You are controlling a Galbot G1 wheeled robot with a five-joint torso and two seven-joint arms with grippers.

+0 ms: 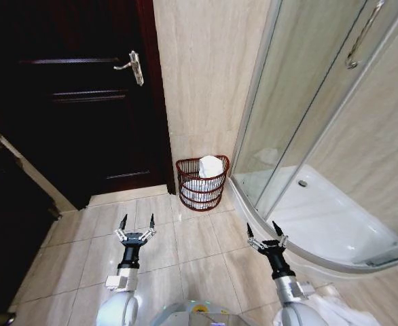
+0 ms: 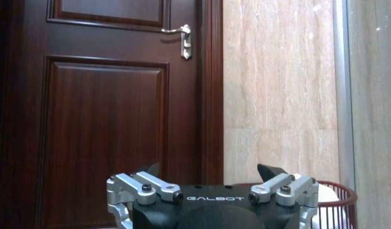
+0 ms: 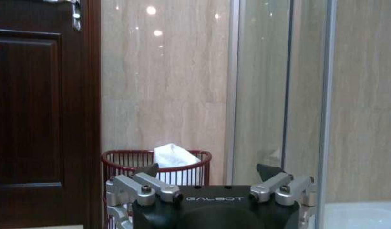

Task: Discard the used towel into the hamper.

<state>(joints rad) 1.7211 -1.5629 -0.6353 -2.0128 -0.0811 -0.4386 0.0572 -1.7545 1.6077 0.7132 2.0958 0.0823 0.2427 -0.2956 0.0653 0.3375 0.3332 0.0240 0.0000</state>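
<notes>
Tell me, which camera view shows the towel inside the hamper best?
The head view: it looks down into the hamper, with the white towel inside. The right wrist view shows the towel's top above the rim; the left wrist view shows a sliver.

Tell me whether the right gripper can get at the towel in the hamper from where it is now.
Probably yes. The right gripper is open and empty, and bare floor tiles lie between it and the hamper. The towel pokes above the rim, uncovered, though the arm would have to extend forward.
</notes>
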